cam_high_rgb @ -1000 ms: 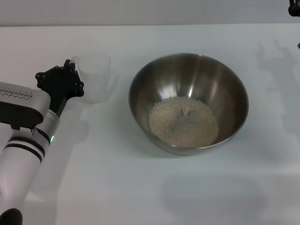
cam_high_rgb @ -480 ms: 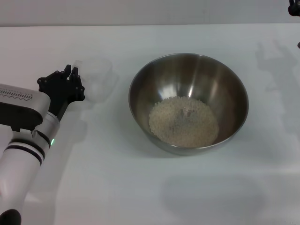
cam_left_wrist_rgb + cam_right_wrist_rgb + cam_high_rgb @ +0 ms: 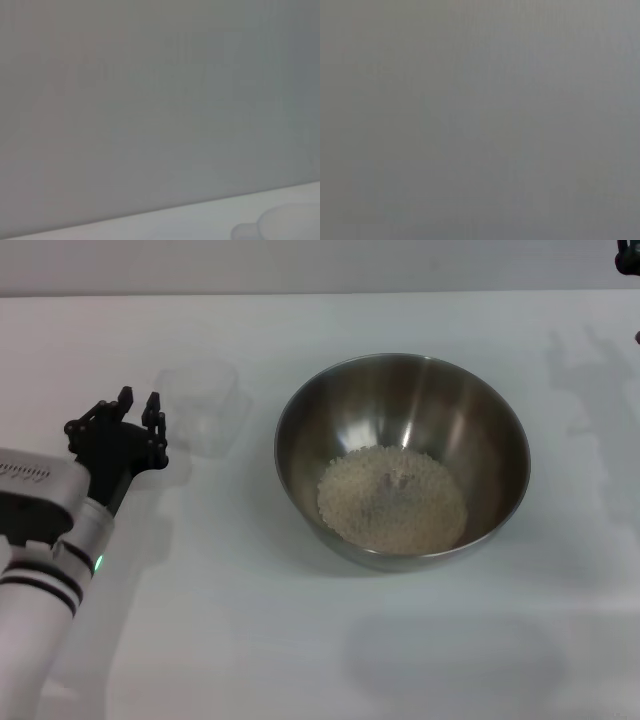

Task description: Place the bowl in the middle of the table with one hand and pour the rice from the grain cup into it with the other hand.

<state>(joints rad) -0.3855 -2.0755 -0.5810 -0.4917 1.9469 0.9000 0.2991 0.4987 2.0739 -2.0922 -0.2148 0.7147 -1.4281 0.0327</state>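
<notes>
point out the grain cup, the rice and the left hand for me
grain cup [image 3: 200,405]: head view, on its clear side wall
rice [image 3: 392,498]: head view, middle of the heap in the bowl
left hand [image 3: 138,408]: head view, between its fingertips

The left gripper [image 3: 138,408] is now off the grain cup [image 3: 200,405], fingers apart, pulled back; the cup seems to stand just beyond its fingertips.

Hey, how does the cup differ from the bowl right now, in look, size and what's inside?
The bowl is shiny steel; the cup is clear, frosted plastic. The bowl is far wider than the cup. The bowl holds the rice; the cup looks empty. The bowl sits mid-table; the cup stands to its left, just beyond the left gripper, which is open and apart from it. Both stand upright on the table.
</notes>
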